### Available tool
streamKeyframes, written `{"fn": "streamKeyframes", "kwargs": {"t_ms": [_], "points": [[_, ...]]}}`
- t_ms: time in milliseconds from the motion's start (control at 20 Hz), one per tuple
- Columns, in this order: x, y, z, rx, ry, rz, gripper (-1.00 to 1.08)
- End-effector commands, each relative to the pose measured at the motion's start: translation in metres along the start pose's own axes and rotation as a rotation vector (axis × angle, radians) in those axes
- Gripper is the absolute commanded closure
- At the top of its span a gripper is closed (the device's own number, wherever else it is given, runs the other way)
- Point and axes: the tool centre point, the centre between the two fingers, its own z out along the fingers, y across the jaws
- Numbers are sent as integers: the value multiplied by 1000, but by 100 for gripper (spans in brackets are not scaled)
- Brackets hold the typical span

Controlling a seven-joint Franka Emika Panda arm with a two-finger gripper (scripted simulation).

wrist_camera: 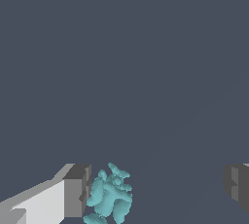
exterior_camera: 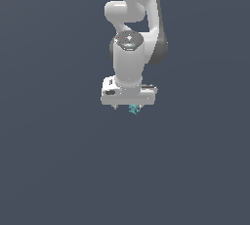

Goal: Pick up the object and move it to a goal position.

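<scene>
The gripper (wrist_camera: 155,189) hangs wide open over a plain dark floor (exterior_camera: 58,170), its two fingers spread far apart with nothing clamped between them. Above it, in the exterior view, the white and grey arm (exterior_camera: 129,60) comes straight down from the top of the picture, the wrist pointing at the ground and the hand body sitting square below it.

From where I stand no bench or tray carries anything. The floor is one flat grey sheet with no edge or corner to go by, and I see no marker for the goal.

The wrist view shows one finger (wrist_camera: 75,191) close up and the other pad far off across the gap. The object (wrist_camera: 111,196), a small knobbly teal lump, sits inside that gap but hard against the near finger, touching it or just beside it; I cannot tell which. In the exterior view it peeks out just under the hand, towards the exterior view's right of centre.

The step in hand looks like the grasp itself. To do it well, I would shift the hand sideways a touch so the lump lies midway between the pads, otherwise the closing far finger may push it along or tip it. The tips should be low enough to catch its thickest part, then close slowly. Its bumpy shape could let it twist or squirt out.
</scene>
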Motion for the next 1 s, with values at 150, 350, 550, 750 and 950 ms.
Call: {"fn": "streamKeyframes", "kwargs": {"t_ms": [150, 350, 550, 750, 950], "points": [[-1, 2, 1, 5, -5, 6, -92], [-6, 7, 4, 21, -24, 26, -92], [-7, 9, 4, 26, -29, 30, -92], [-9, 7, 6, 24, -28, 40, -92], [-13, 3, 11, 22, -27, 68, -92]]}}
